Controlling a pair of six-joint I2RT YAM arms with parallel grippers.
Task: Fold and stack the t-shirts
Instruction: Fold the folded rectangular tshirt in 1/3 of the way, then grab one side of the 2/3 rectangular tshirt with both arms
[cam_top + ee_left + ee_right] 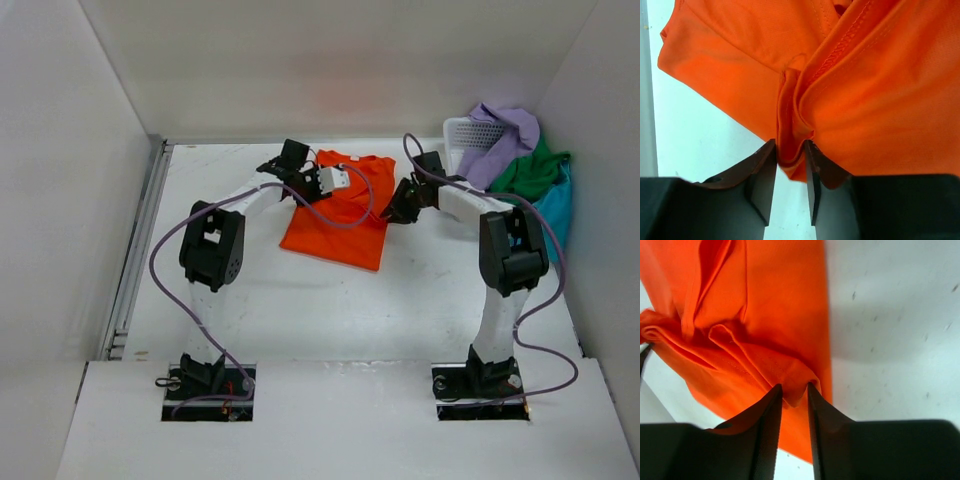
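**Left wrist view.** Left tool (790, 145): nearest the lens, two dark fingers set narrowly apart. A bunched fold of the orange t-shirt (880, 100) fills the gap and touches both, but the fold is being let go. A stitched seam runs away ahead of the tips. White counter (700, 150) shows to the left of the tool.

**Right wrist view.** Right tool (794, 387): fingers a little apart, with a folded corner of the same shirt sitting at their tips. Whether that corner is clamped or loose cannot be told. Creased layers lie ahead and to the tool's left, bare counter to its right.

**Top external view.**
- Orange shirt: lies as a narrowed rectangle between the two tools, which meet it about midway along its length, one on each side edge.
- Behind the right tool, well apart: white mesh basket (465, 130).
- Over and beside the basket: lavender t-shirt (505, 135), green t-shirt (535, 170) and teal t-shirt (558, 205), heaped and unfolded.

**Step, as judged.** First shirt, mid-fold; three shirts not yet begun.

**Next move, as judged.** Both tools should spread fully and lift straight off, so that the laid layers are not dragged. They should then take a fresh grip for the crosswise fold.
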